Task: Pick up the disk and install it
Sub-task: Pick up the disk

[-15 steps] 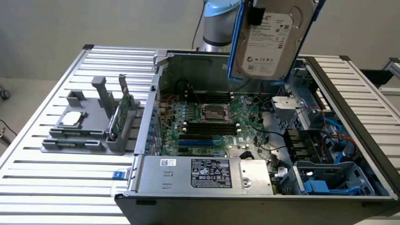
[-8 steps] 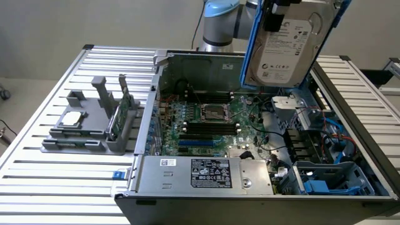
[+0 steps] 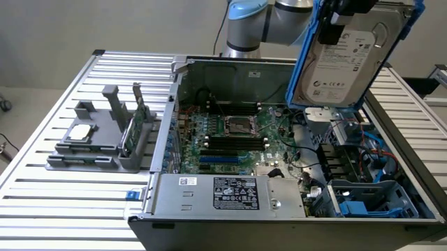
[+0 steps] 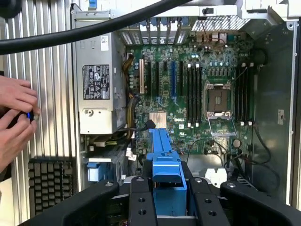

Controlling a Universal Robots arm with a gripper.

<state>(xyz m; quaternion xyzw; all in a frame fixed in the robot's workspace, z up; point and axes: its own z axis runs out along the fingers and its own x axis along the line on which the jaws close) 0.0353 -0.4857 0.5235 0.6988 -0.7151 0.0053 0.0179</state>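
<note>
Where the claw (image 4: pixel 167 188) grips, the disk (image 3: pixel 346 63) hangs tilted.

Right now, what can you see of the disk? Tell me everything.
The disk is a flat silver-grey metal drive with a white printed label, edged by a blue plastic frame. It hangs in the air, nearly upright and slightly tilted, above the open case at the exterior view's right. The gripper clamps its frame at the upper edge.
</note>
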